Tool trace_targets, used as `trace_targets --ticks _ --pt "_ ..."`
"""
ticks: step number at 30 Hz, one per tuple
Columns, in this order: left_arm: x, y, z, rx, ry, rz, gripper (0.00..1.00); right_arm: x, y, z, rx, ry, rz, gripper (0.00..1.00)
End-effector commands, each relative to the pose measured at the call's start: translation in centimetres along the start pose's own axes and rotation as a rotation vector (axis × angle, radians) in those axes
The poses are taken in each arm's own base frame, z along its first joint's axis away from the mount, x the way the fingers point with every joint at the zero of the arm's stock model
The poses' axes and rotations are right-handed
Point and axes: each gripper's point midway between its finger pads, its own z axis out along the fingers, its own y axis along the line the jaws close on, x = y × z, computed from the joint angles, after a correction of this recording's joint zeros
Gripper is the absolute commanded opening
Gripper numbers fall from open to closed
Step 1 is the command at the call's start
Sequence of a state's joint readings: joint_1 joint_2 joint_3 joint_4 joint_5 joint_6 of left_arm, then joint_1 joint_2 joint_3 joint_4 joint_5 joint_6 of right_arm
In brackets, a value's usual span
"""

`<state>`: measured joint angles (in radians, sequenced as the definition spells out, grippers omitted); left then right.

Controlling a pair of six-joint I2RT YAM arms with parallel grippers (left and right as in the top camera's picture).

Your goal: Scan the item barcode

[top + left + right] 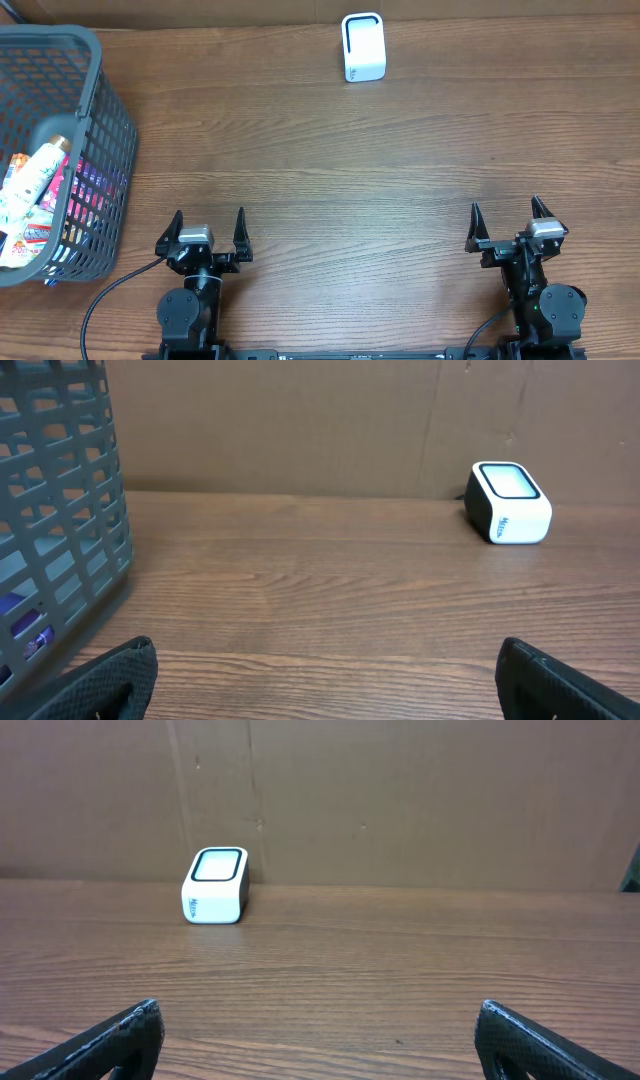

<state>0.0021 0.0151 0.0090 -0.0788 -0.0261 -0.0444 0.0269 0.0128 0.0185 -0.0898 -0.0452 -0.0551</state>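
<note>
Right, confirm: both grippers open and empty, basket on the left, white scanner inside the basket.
No: the white scanner stands on the table at its far edge, outside the basket, per the overhead view. Left gripper and right gripper are open and empty.

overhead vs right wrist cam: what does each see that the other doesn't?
Overhead only: the grey basket at far left with packaged items inside, and the left gripper, open and empty.
Right wrist only: most of the upright face of the cardboard backdrop behind the white scanner, plus small print on the scanner's near side.
Both: the scanner, the wooden table, and the right gripper, open with nothing between its fingers.
</note>
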Motion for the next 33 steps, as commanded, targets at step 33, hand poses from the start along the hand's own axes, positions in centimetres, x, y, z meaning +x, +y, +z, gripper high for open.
trace_targets --ticks 33 --pt "-18.5 -4.4 -6.9 0.229 -0.633 0.097 1.00 0.1 0.0 0.0 -0.002 -0.007 0.005 1.00"
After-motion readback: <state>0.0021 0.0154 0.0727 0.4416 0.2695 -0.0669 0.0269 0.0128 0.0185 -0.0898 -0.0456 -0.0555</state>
